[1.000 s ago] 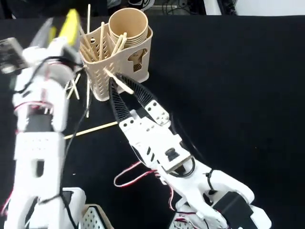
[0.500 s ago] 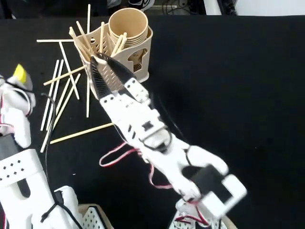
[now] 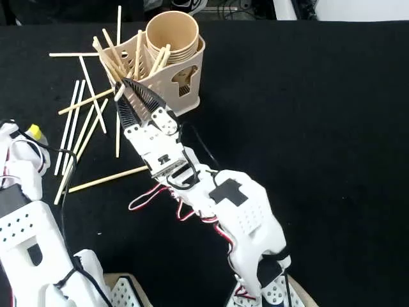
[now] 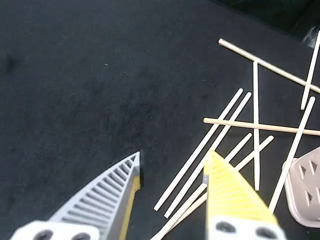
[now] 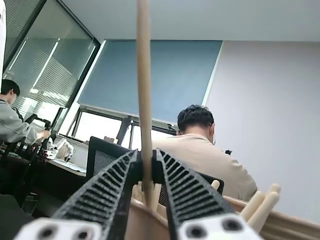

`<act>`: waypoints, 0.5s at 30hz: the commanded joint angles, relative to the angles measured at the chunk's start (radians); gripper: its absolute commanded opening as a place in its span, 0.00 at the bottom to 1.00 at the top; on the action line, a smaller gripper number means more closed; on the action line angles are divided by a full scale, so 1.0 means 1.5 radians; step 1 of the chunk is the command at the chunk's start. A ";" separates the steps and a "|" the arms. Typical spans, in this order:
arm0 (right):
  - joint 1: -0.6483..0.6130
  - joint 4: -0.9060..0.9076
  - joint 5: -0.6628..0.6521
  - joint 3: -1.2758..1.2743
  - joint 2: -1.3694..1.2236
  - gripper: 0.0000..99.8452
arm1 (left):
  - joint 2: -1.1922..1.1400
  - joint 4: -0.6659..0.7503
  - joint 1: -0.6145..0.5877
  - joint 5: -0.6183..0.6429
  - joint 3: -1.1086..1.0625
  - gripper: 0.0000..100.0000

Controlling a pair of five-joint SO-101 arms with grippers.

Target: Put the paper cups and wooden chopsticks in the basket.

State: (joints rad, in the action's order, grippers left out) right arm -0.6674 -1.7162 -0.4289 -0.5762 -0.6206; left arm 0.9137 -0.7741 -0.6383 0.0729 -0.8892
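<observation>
A beige slotted basket [image 3: 187,78] stands at the back of the black table with stacked paper cups [image 3: 171,32] and several wooden chopsticks [image 3: 137,54] in it. My right gripper [image 3: 128,89] is at the basket's front left corner, shut on one chopstick [image 5: 144,90] that stands upright between its black fingers [image 5: 107,185], just above the basket rim [image 5: 285,222]. Several loose chopsticks [image 3: 83,121] lie on the table left of the basket. My left gripper [image 4: 172,157] hovers open over the table beside these sticks [image 4: 215,135], holding nothing.
One chopstick [image 3: 108,179] lies apart, nearer the front, left of the right arm. The basket's corner [image 4: 305,192] shows in the left wrist view. The table's right half is bare black cloth [image 3: 319,128]. A yellow fingertip [image 3: 33,132] marks the left arm at the left edge.
The left arm pulled back from beside the basket to the table's left edge. The right gripper, still holding its chopstick, shifted left to the basket's front left corner.
</observation>
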 commanded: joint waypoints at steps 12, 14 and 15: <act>-0.006 0.040 0.037 -0.053 0.131 0.19 | 0.008 -0.007 -0.003 -0.002 0.002 0.21; -0.006 0.040 0.037 -0.084 0.170 0.19 | 0.008 -0.007 -0.003 -0.002 0.002 0.21; -0.006 0.040 0.038 -0.105 0.193 0.19 | 0.008 -0.007 -0.003 -0.002 0.002 0.21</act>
State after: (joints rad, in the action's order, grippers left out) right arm -0.6674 -1.6609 -0.3828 -0.6851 -0.4519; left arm 0.9137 -0.7833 -0.6383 0.0729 -0.8892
